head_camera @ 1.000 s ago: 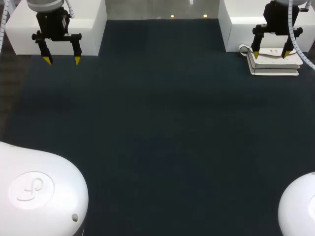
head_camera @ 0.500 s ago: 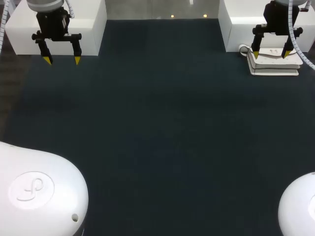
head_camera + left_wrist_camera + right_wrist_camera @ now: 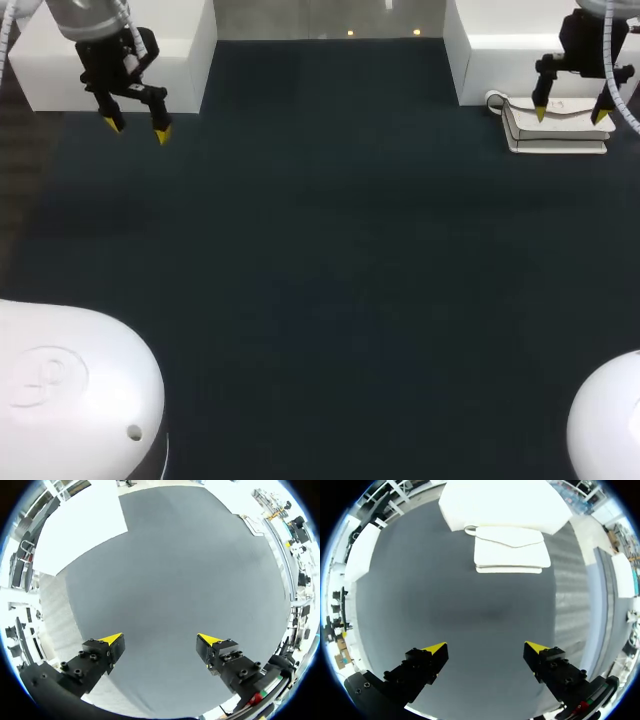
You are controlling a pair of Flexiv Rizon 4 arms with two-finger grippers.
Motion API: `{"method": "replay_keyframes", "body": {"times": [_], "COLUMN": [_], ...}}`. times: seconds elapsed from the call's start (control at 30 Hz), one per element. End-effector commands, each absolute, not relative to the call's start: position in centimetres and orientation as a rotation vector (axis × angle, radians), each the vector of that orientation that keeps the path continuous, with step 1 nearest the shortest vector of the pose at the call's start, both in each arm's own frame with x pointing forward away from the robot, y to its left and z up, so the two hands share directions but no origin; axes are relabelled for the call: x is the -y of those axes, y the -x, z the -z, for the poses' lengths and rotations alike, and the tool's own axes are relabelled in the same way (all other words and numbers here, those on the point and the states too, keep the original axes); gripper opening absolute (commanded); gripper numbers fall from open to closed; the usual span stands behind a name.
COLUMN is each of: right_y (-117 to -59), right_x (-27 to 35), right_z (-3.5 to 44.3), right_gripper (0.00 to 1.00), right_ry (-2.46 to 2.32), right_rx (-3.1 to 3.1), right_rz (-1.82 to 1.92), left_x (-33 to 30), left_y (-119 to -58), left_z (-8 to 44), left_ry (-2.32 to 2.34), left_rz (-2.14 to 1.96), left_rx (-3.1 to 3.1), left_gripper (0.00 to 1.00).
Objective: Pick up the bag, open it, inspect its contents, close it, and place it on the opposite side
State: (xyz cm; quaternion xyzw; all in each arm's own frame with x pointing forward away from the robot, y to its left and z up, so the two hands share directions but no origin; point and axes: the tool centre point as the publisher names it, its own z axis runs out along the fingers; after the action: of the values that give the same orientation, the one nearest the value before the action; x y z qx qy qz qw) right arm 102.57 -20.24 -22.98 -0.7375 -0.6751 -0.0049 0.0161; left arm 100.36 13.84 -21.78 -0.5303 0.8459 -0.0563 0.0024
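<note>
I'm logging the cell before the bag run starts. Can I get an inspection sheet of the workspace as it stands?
Surface: dark mat, flat, no wrinkles seen.
Job's things: white bag, lying flat at the far right of the mat, flap down.
Clutter: nothing seen.
Grippers: left gripper open and empty over the mat's far left; right gripper open and empty over the mat on the near side of the bag, not touching it.
Cables: nothing seen on the mat.
Surroundings: white blocks at the far left and far right corners.
</note>
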Motion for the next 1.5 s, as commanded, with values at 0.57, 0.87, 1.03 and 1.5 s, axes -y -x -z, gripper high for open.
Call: {"method": "replay_keyframes", "body": {"times": [0.57, 0.87, 1.03, 1.5], "right_y": [-107.0, -108.8, -110.0, -112.7], "right_x": [27.3, 29.2, 30.2, 33.2], "right_z": [27.5, 29.4, 30.4, 32.5], "right_gripper": [1.0, 1.0, 1.0, 1.0], "right_ry": [2.243, 2.218, 2.213, 2.223], "right_rx": [2.043, 2.038, 2.032, 1.988], "right_rz": [0.178, 0.253, 0.274, 0.287], "left_x": [-12.5, -12.0, -11.1, -9.6], "left_y": [-98.0, -98.7, -100.5, -102.7], "left_z": [25.0, 26.5, 27.8, 29.4], "left_ry": [0.316, 0.057, -0.006, -0.099], "left_rz": [0.702, 0.895, 0.947, 0.982], "left_rx": [-2.923, -2.899, -2.925, -2.933], "left_gripper": [1.0, 1.0, 1.0, 1.0]}}
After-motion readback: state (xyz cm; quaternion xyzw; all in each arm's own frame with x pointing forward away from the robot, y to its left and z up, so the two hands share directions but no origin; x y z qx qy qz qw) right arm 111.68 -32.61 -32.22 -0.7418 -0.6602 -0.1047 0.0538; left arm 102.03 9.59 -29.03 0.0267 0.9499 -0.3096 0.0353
